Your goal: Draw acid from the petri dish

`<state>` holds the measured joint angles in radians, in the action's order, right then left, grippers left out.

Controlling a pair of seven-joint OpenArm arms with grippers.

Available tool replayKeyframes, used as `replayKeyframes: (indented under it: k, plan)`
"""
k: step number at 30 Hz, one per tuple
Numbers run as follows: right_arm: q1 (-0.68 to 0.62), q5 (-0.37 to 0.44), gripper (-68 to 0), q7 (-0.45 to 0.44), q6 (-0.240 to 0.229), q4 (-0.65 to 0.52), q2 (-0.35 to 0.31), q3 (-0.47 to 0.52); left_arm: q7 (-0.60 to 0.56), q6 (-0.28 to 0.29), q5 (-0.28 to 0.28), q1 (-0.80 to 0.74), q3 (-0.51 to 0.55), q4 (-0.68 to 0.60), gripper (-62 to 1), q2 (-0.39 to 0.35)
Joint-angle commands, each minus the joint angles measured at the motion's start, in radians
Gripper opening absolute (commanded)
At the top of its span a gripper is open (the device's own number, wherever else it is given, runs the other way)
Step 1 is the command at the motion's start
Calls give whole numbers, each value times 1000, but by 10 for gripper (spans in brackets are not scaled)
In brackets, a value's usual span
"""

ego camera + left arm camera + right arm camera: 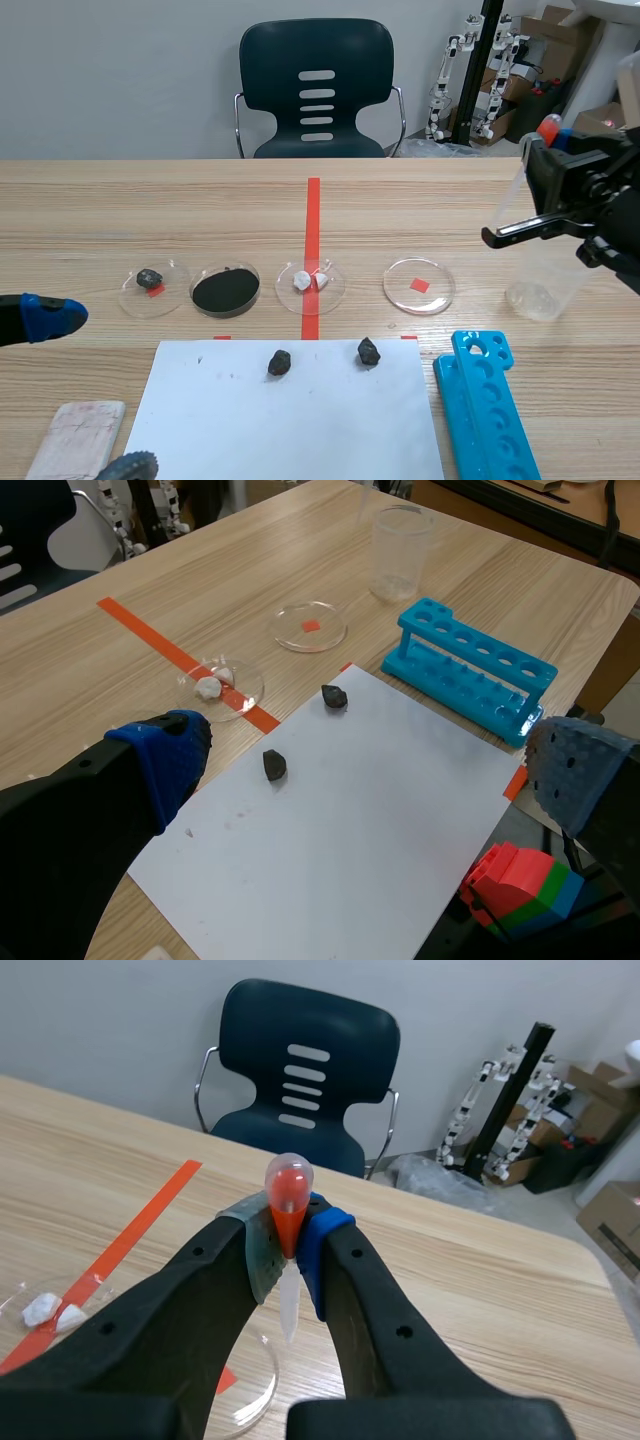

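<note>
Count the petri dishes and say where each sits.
4 petri dishes in a row: leftmost dish holds a dark rock, second dish black powder, third dish white lumps on the red tape line, rightmost dish looks empty, beside the beaker. None seems hidden.

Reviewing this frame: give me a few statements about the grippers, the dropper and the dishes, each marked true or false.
1. The right gripper is shut on a dropper with an orange-red bulb. True.
2. The left gripper holds a dark rock. False: it is open and holds nothing. Both loose dark rocks lie on the white paper.
3. The black powder dish sits beside the dish of white lumps. True.
4. The blue rack is full of test tubes. False: its holes show no tubes.
5. The dropper's tip is dipped into the clear dish. False: the dropper is held up in the air, clear of that dish.
</note>
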<state>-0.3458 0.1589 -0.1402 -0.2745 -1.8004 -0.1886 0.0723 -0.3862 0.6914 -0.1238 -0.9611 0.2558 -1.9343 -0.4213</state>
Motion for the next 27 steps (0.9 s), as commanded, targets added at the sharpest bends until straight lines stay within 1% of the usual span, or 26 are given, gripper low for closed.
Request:
replayKeyframes:
  k: [1,8,12,16,18,21,27]
  plan:
    - [21,11,-671,-12,4,8,-5,5,-16,4,-13,-5,-7,-16,14,-3]
    - [93,11,-671,-13,-15,102,-4,5,-16,4,-13,-5,-7,-16,14,-3]
    - [140,11,-671,-15,-65,162,0,2,-16,4,-13,-5,-7,-16,14,-3]
    - [175,11,-671,-15,-70,206,0,-20,-16,4,-13,-5,-7,-16,14,-3]
    - [195,11,-671,-16,-97,235,1,-34,-16,4,-13,-5,-7,-16,14,-3]
    - [215,11,-671,-23,-101,269,0,-56,-16,4,-13,-5,-7,-16,14,-3]
    - [219,11,-671,-34,-101,298,0,-90,-16,4,-13,-5,-7,-16,14,-3]
